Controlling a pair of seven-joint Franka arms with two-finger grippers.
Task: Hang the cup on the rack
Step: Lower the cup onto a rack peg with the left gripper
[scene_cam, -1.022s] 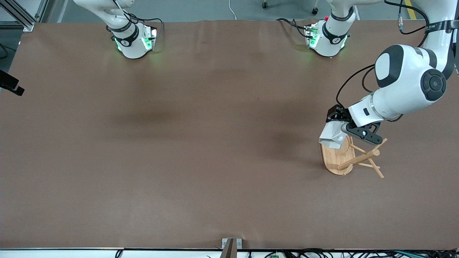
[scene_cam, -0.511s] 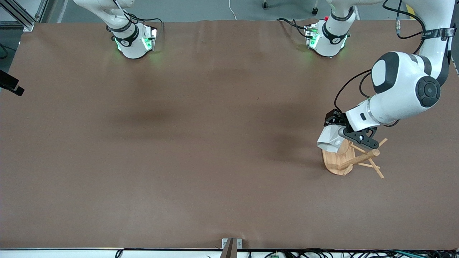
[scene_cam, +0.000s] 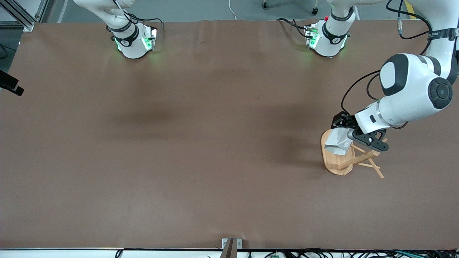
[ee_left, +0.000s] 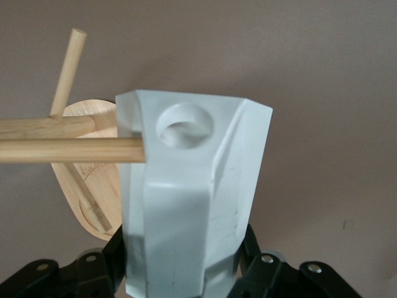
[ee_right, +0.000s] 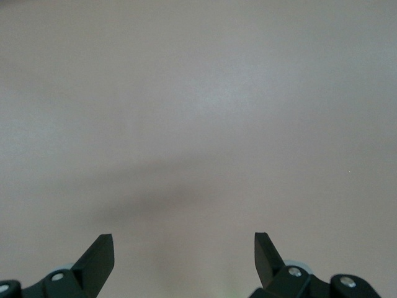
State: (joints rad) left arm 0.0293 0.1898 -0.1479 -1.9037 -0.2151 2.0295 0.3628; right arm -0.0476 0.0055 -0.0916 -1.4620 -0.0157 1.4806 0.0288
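Observation:
My left gripper (scene_cam: 345,135) is shut on the white faceted cup (scene_cam: 337,143) and holds it over the oval base of the bamboo rack (scene_cam: 331,162), beside its post (scene_cam: 359,159). In the left wrist view the cup (ee_left: 192,186) fills the middle between the jaws of the left gripper (ee_left: 186,270), and its tab hole (ee_left: 184,125) is empty. A peg (ee_left: 68,150) runs up to the cup's edge just beside the hole. My right gripper (ee_right: 184,248) is open and empty over bare table; it does not show in the front view.
The rack stands near the left arm's end of the brown table (scene_cam: 200,143). Its other pegs (scene_cam: 376,171) stick out toward the front camera and the table end. The two arm bases (scene_cam: 133,43) stand along the table's edge farthest from the front camera.
My left gripper with the cup has moved toward the rack's post, from the base's edge to over the base. The right arm has not moved.

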